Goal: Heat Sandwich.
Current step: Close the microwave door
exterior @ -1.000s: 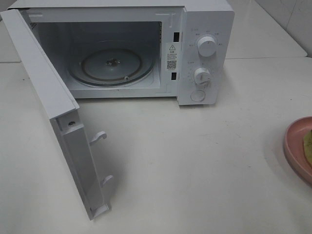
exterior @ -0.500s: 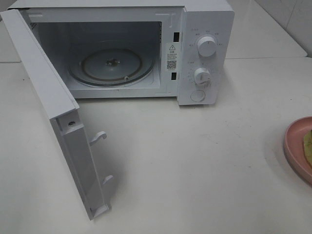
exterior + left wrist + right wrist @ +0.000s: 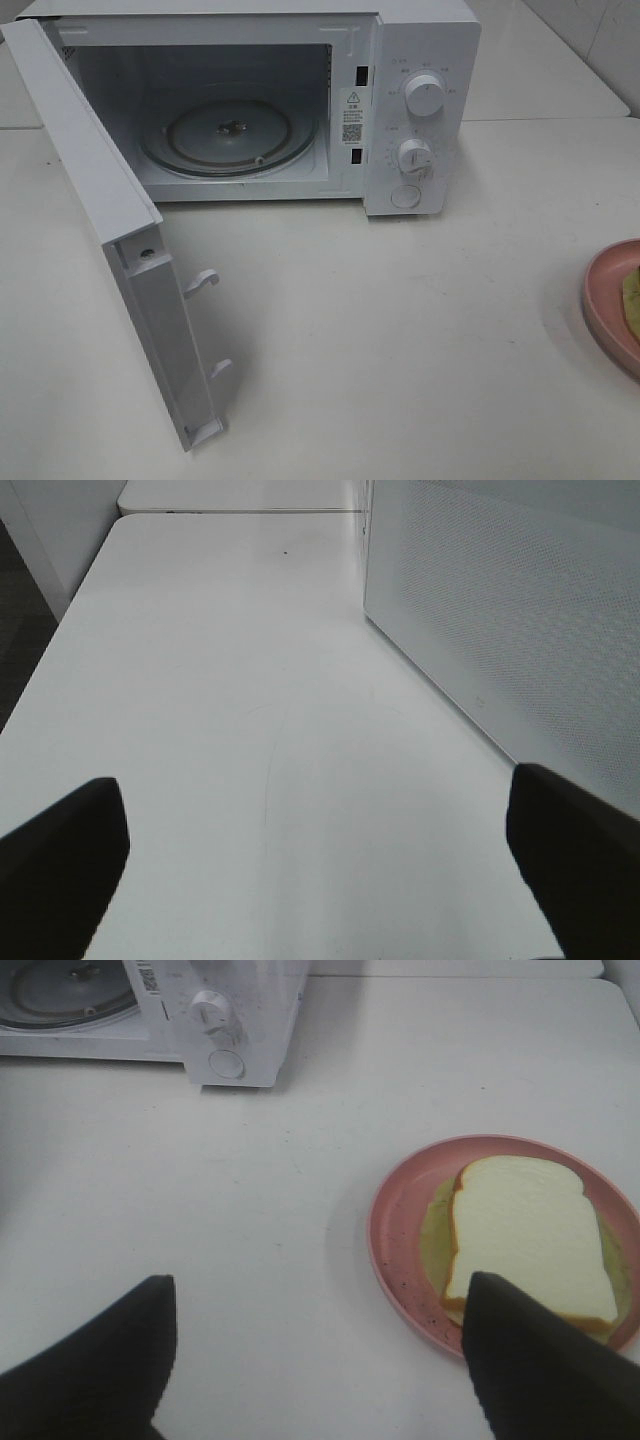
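The sandwich (image 3: pixel 530 1235), white bread with a tan crust over a yellow-green layer, lies on a round pink plate (image 3: pixel 400 1230). In the exterior high view only a sliver of the sandwich (image 3: pixel 632 298) and the plate (image 3: pixel 605 300) show at the right edge. My right gripper (image 3: pixel 320 1360) hovers open above the table, one finger (image 3: pixel 540 1370) overlapping the plate's near edge. My left gripper (image 3: pixel 320 860) is open over bare table beside the microwave door's outer face (image 3: pixel 520 630). Neither gripper shows in the exterior high view.
The white microwave (image 3: pixel 420 100) stands at the back with its door (image 3: pixel 110 230) swung wide open toward the front left. Its glass turntable (image 3: pixel 228 135) is bare. Two knobs (image 3: pixel 425 95) and a button sit on its right panel. White table (image 3: pixel 400 330) lies between microwave and plate.
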Action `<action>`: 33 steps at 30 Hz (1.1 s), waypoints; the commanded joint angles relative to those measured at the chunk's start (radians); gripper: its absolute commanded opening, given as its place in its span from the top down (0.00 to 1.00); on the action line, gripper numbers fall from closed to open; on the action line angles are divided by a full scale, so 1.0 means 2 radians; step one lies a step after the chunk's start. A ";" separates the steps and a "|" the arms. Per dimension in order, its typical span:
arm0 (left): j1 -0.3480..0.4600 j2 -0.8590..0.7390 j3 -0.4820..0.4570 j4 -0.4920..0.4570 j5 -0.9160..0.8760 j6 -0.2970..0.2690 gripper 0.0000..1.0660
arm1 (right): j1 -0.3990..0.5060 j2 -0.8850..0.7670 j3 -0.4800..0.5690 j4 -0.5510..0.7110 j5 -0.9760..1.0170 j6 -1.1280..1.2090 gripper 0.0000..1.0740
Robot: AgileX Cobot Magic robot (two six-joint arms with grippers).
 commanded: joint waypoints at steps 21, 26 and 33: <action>0.002 -0.010 0.002 -0.002 -0.004 -0.001 0.09 | -0.074 -0.064 0.013 0.001 0.023 -0.008 0.29; 0.002 -0.010 0.002 -0.002 -0.004 -0.001 0.09 | -0.074 -0.064 0.013 0.001 0.023 -0.008 0.29; 0.002 -0.010 0.002 -0.002 -0.004 -0.001 0.09 | -0.074 -0.064 0.013 0.001 0.023 -0.008 0.29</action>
